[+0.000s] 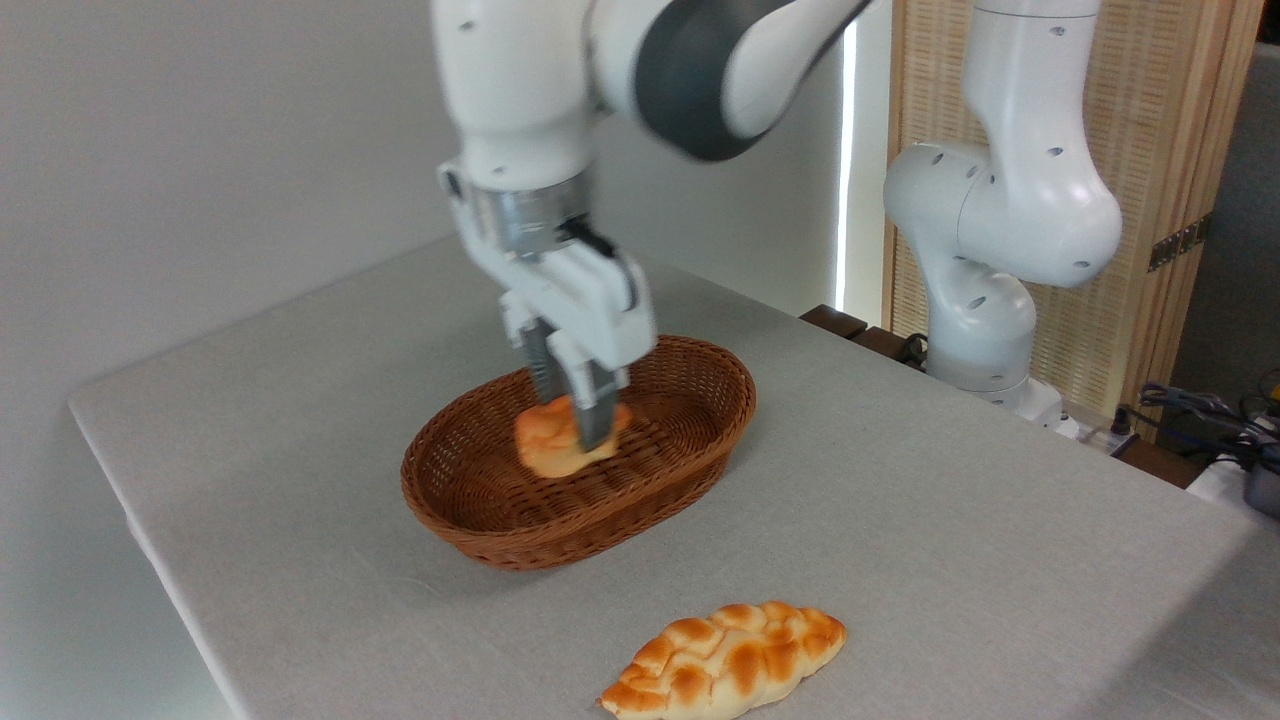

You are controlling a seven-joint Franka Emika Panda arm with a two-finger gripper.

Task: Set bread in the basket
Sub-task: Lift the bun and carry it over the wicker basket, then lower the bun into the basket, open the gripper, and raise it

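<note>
You're nearly done: the gripper point(578, 425) is clenching the bread point(556, 441) inside the basket point(520, 530), mid-table. Can't tell if it's touching the bottom. You're just needing to let go. Braided loaf point(725, 660) is lying near the front edge.

Soft even daylight, faint shadows, upper arm point(700, 70) motion-blurred.

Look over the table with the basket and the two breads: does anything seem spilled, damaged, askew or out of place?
Nothing stands out. The basket sits upright and whole on the table. The gripper has its fingers either side of the small bun inside the basket. The braided loaf lies flat and intact near the table's front edge. Nothing is spilled.
</note>
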